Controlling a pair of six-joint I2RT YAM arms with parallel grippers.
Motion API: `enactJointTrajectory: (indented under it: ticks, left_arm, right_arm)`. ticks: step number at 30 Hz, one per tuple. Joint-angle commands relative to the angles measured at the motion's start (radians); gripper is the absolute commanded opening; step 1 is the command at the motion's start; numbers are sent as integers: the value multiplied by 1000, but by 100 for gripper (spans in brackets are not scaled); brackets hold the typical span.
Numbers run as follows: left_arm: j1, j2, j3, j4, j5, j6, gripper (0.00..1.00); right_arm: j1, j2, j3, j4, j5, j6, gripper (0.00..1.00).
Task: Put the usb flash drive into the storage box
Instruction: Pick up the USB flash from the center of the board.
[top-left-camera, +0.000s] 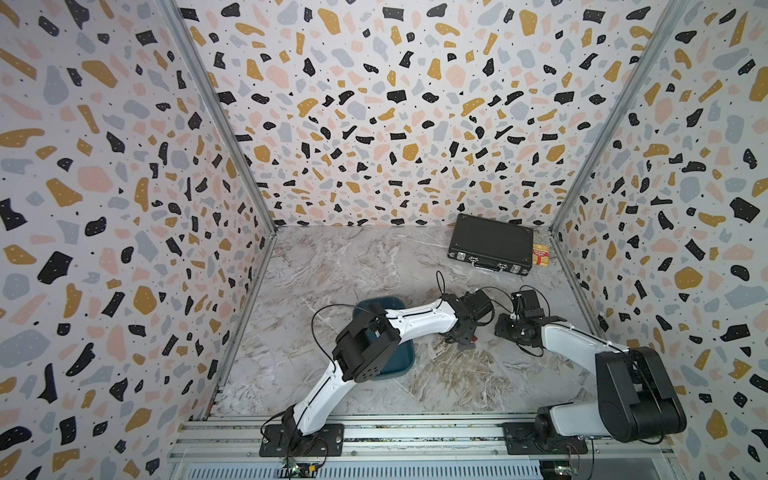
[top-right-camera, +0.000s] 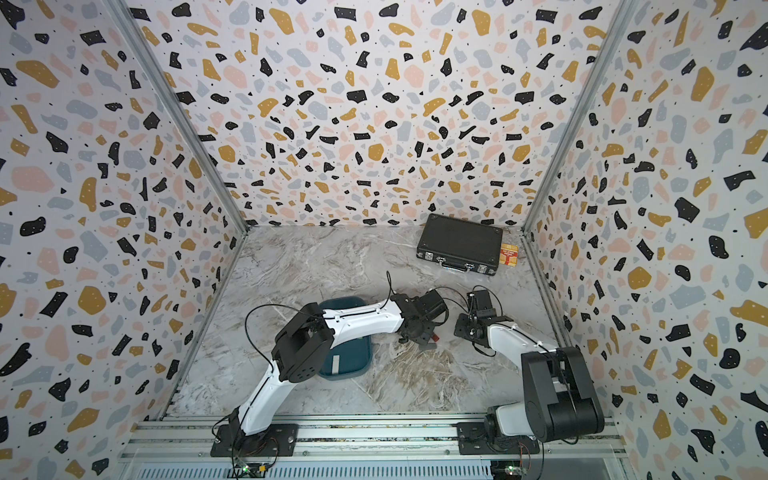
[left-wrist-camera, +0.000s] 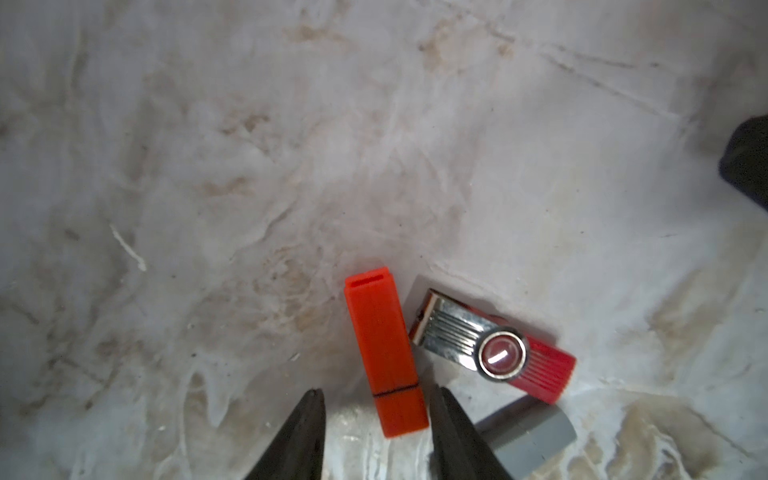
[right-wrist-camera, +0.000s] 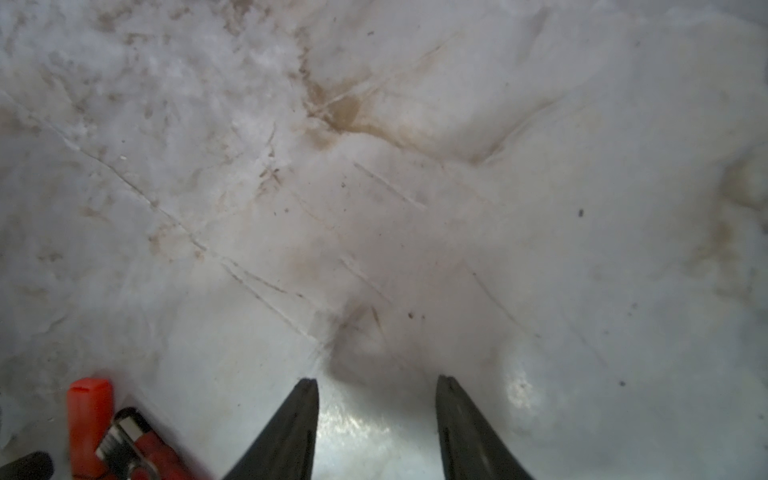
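An orange capped USB flash drive (left-wrist-camera: 384, 353) lies flat on the marbled tabletop (left-wrist-camera: 249, 166). Its slotted end points away from the left wrist camera, and a thin dark seam rings it near the other end. Just beside it, angled away and nearly touching, rests a red swivel flash drive (left-wrist-camera: 490, 349), its ribbed metal cover folded over the body. The dark teal storage box (top-left-camera: 401, 359), shallow with rounded corners and a raised rim, sits well apart from both drives toward the robot's left, only partly visible in both top views.
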Motion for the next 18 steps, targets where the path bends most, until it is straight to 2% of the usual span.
enactJointTrajectory:
  ticks: [1, 8, 11, 15, 18]
  left_arm:
    - [8, 41, 32, -31, -8, 18, 46]
    - [13, 69, 49, -21, -3, 37, 44]
    - [16, 75, 52, -20, -13, 42, 40]
    - [24, 88, 58, 0, -7, 73, 29]
    - [33, 97, 67, -9, -11, 80, 28]
  right_arm:
    - [1, 20, 2, -42, -24, 0, 51]
    - [1, 25, 5, -44, -25, 0, 51]
    - [1, 26, 5, -43, -27, -1, 51]
    - [1, 26, 5, -45, -27, -1, 51]
    - [1, 25, 5, -45, -28, -2, 51]
